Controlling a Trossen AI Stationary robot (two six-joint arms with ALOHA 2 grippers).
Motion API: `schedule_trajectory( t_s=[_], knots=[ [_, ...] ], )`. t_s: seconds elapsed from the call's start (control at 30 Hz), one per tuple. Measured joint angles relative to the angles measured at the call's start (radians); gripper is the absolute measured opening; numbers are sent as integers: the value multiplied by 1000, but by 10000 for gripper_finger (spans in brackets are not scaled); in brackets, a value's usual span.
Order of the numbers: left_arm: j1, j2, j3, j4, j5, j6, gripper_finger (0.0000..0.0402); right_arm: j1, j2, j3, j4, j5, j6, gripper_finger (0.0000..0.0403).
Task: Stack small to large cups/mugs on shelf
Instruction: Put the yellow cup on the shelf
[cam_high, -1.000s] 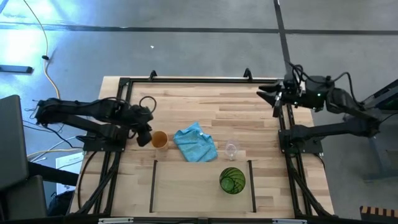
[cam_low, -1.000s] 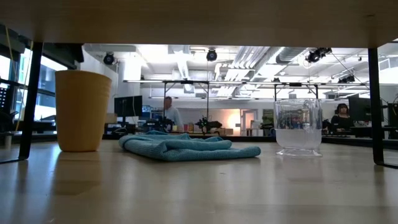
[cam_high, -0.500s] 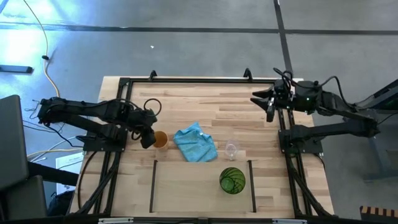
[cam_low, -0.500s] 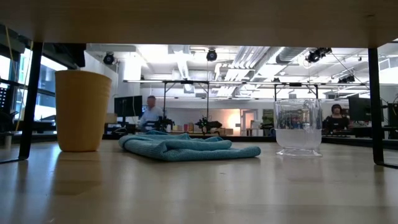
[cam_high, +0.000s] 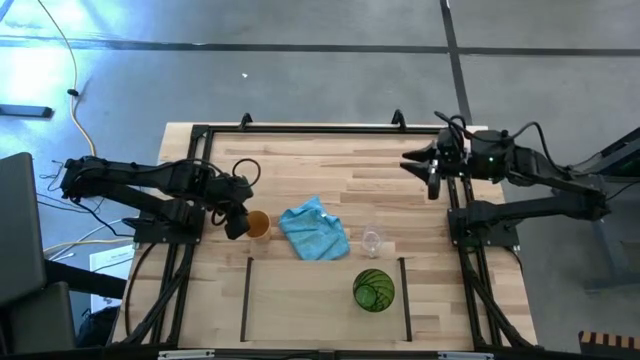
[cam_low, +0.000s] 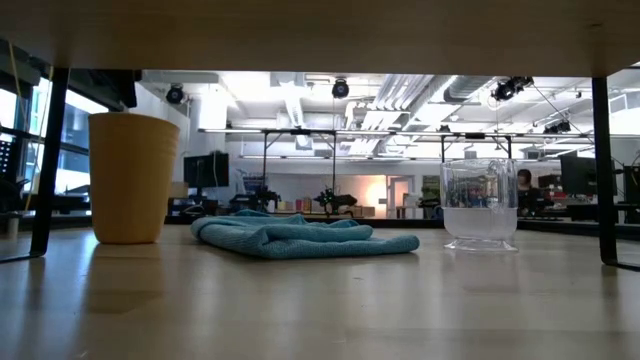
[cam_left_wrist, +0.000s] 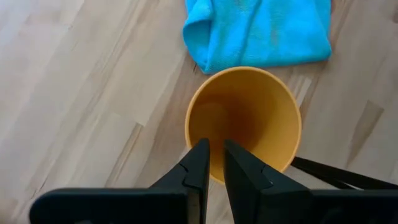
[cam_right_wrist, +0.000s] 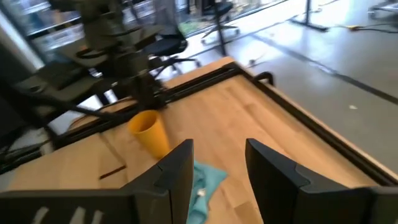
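The orange cup stands upright on its base, left of the light-blue cloth. My left gripper hovers over the cup's left rim, its fingers drawn together to a narrow slit; I see no touch. The small clear glass stands right of the cloth. The green tumbler stands upright inside the outlined shelf area, near its right line. My right gripper is open, raised over the table's far right part.
The light-blue cloth lies crumpled between cup and glass. The black metal frame runs along the far and side edges. Bare wood lies in the left part of the shelf area and behind the cloth.
My right gripper has shifted a little toward the table's left, still near the right frame rail. My left gripper has edged a little toward the orange cup. The cups and the cloth have stayed where they were.
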Motion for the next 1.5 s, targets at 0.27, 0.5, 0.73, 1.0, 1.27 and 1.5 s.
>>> schedule_trajectory(
  t_s=[0.27,0.5,0.73,1.0,1.27,1.5],
  knots=[
    [0,0,0,13,0,159,35,0,1,0,-5,23,23,138],
    [0,20,0,28,0,310,35,0,1,1,-84,23,22,138],
    [1,65,0,68,-44,396,35,0,3,1,-126,23,23,138],
    [1,109,0,63,-113,419,35,0,10,1,-71,65,4,138],
    [1,111,0,62,-104,405,35,0,14,1,-210,41,50,138],
    [1,111,0,62,-68,393,35,0,13,1,-394,30,176,138]
  ],
)
